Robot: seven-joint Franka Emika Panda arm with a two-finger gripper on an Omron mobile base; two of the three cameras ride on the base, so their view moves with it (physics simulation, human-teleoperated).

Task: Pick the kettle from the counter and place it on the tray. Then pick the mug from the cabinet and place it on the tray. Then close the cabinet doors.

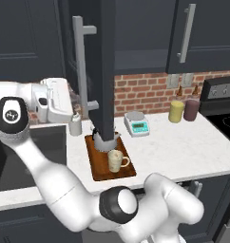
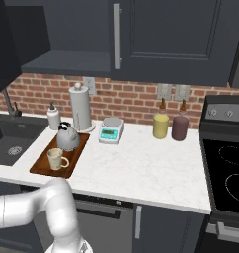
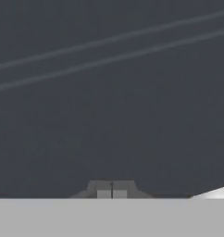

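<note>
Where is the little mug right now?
The mug stands on the near end of the tray, left on the counter in the right base view, just in front of the kettle.

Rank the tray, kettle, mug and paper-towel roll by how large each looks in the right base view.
1. tray
2. paper-towel roll, tallest of the four
3. kettle
4. mug
The mug sits nearer the camera than the kettle yet looks smaller, so that order seems safe.
</note>
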